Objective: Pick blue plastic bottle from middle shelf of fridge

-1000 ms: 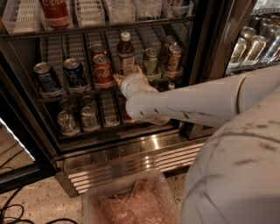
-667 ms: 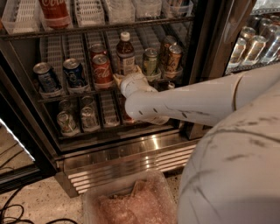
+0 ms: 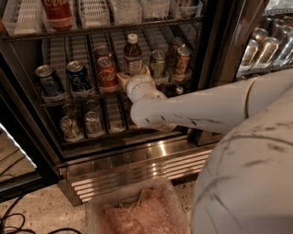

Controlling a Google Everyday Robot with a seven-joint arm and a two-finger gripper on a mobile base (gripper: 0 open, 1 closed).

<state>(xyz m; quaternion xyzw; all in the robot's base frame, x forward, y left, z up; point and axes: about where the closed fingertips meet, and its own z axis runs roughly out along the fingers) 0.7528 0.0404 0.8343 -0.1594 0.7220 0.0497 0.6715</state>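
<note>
The blue plastic bottle [image 3: 132, 55] stands upright on the middle shelf [image 3: 82, 98] of the fridge [image 3: 137, 160]. It holds dark drink and has a white cap and a pale label. My gripper [image 3: 134, 75] is at the end of the white arm, right in front of the bottle's lower part. Its fingers [image 3: 122, 78] are spread, one on each side of the bottle's base, and not closed on it. The bottle's bottom is hidden behind the gripper.
Blue cans [image 3: 78, 75], red cola cans [image 3: 106, 73], a green can [image 3: 158, 64] and gold-brown cans [image 3: 181, 59] flank the bottle. A red-labelled cola bottle [image 3: 58, 11] stands on the shelf above, silver cans [image 3: 71, 128] on the one below. A clear bin [image 3: 137, 212] sits on the floor.
The gripper has edged slightly forward and up toward the bottle's base. The bottle and cans have not moved.
</note>
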